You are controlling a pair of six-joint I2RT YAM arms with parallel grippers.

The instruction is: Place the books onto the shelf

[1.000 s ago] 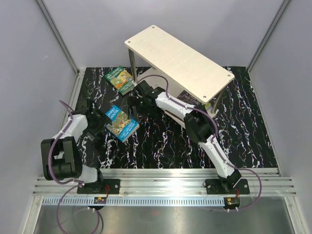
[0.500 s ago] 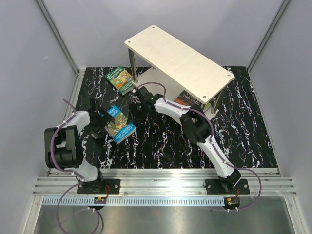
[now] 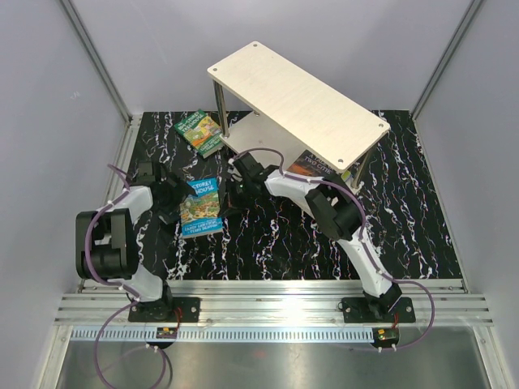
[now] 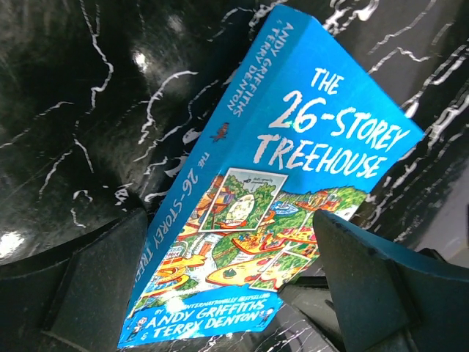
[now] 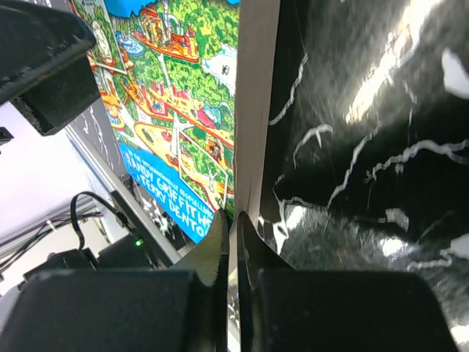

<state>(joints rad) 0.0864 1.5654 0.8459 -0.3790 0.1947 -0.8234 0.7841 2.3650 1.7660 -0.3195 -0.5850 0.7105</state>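
The 26-Storey Treehouse paperback (image 3: pixel 201 207), cover-up on the table (image 3: pixel 268 243) at 7 o'clock from the shelf (image 3: pixel 300 101), looks light, thick, bendy and glossy, best pinched near the spine; left gripper (image 3: pixel 173 203) spread wide at its 9 o'clock, right gripper (image 3: pixel 231 198) pinched together at its 3 o'clock page edge.

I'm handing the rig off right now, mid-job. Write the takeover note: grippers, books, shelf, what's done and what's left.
Left gripper: open, straddling the bright blue Treehouse paperback.
Right gripper: shut at that book's page edge; whether it pinches anything is unclear.
Green illustrated paperback: flat on the black marbled mat, left of the pale plywood two-tier shelf.
Done: dark brown paperback lies on the shelf's lower board.
Left: blue and green books to shelve.
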